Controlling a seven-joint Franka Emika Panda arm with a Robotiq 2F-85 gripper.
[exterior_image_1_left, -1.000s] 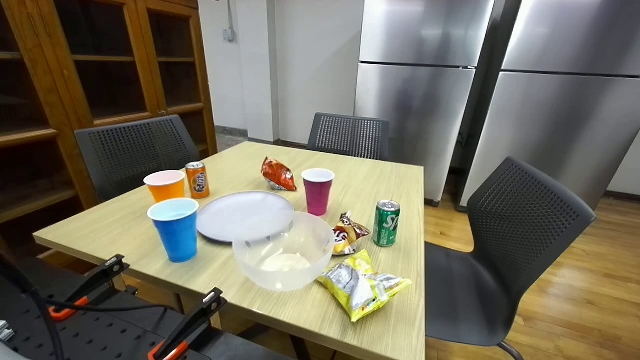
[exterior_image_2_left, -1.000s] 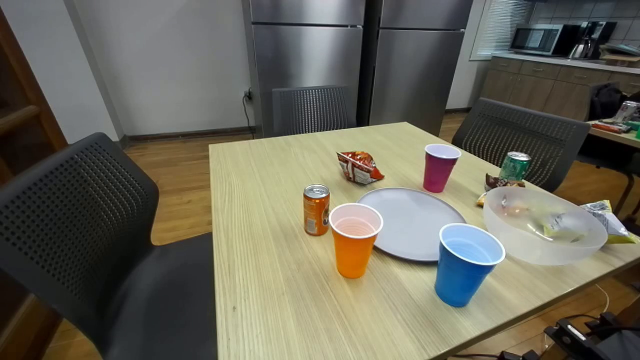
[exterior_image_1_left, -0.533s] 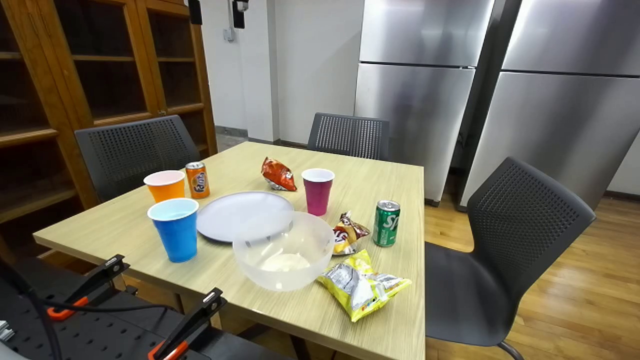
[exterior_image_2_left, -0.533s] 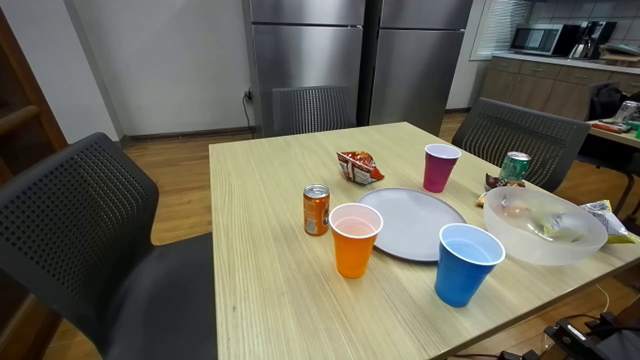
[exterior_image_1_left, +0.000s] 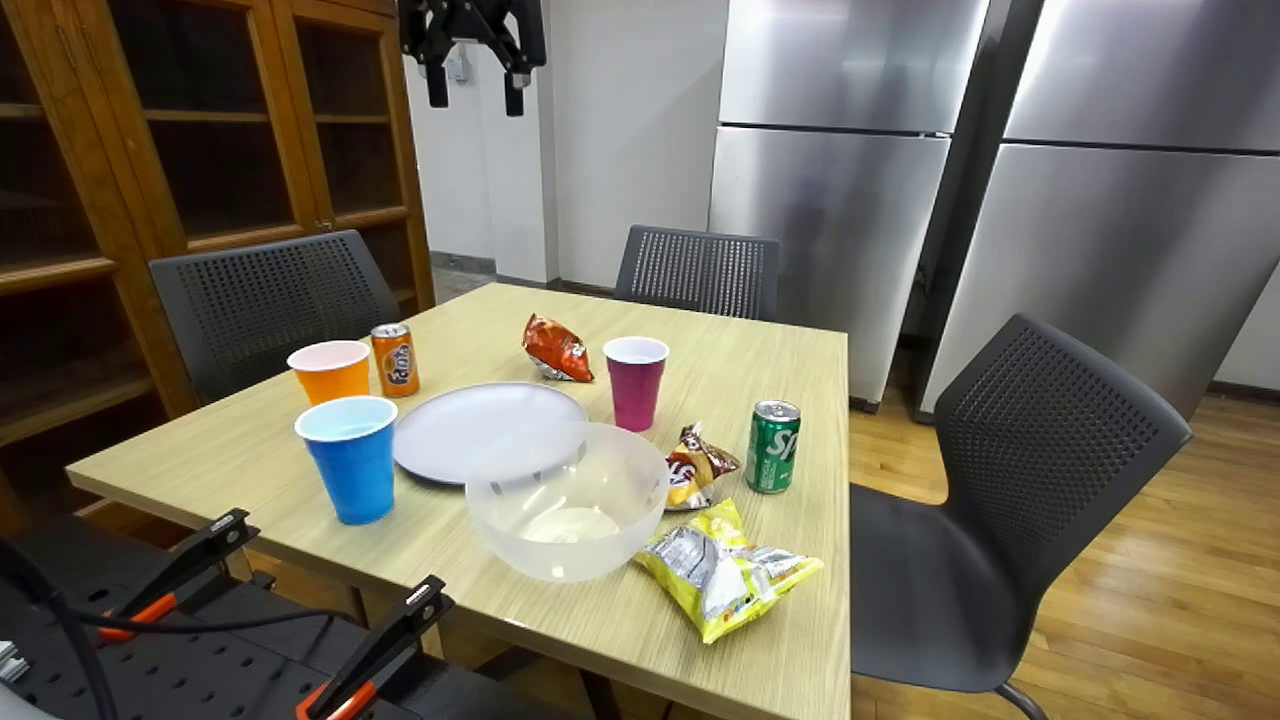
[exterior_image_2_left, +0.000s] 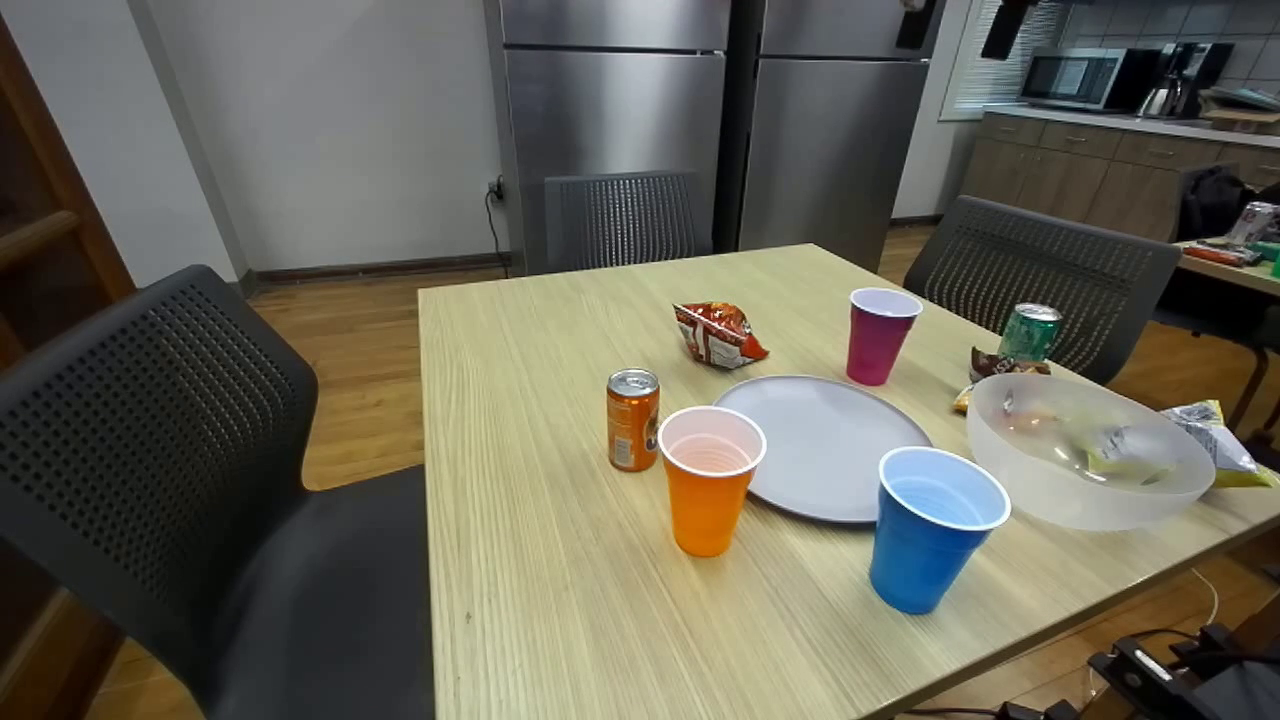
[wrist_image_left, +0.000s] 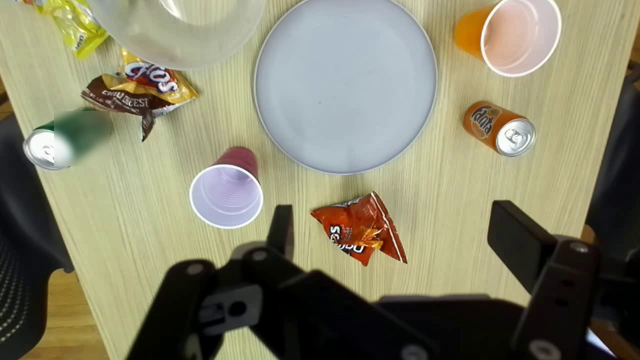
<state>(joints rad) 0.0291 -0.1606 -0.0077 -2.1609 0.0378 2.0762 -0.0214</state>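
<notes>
I have the hand (exterior_image_1_left: 476, 92) released, its two fingers spread wide with nothing between them; it hangs at the upper left of the frame in an exterior view, well above the desk (exterior_image_1_left: 740, 365). In my wrist view the red chip bag (wrist_image_left: 355, 230) lies on the desk just below the middle of the frame, seen between the fingers but untouched. I judge it light and soft, with slick foil that could slide under a loose pinch and chips that would crush under a hard one. I would take hold across the puffed middle, gently, or pinch the flat seam toward the right of the bag, where there should be little to break.

As for containers, the purple cup (wrist_image_left: 227, 189) stands left of the bag in the wrist view, upright, and I see only its pale ridged inside down to the base. The orange cup (wrist_image_left: 500, 37), at the upper right there, shows a pinkish lining, and the blue cup (exterior_image_2_left: 930, 540), lower right in an exterior view, a pale blue one; I make out no contents in either. Through the cloudy bowl (exterior_image_1_left: 570, 555) at the lower middle of an exterior view I see its base; whether the orange can (wrist_image_left: 500, 129) or the green can (exterior_image_1_left: 773, 450) is full, I cannot tell
</notes>
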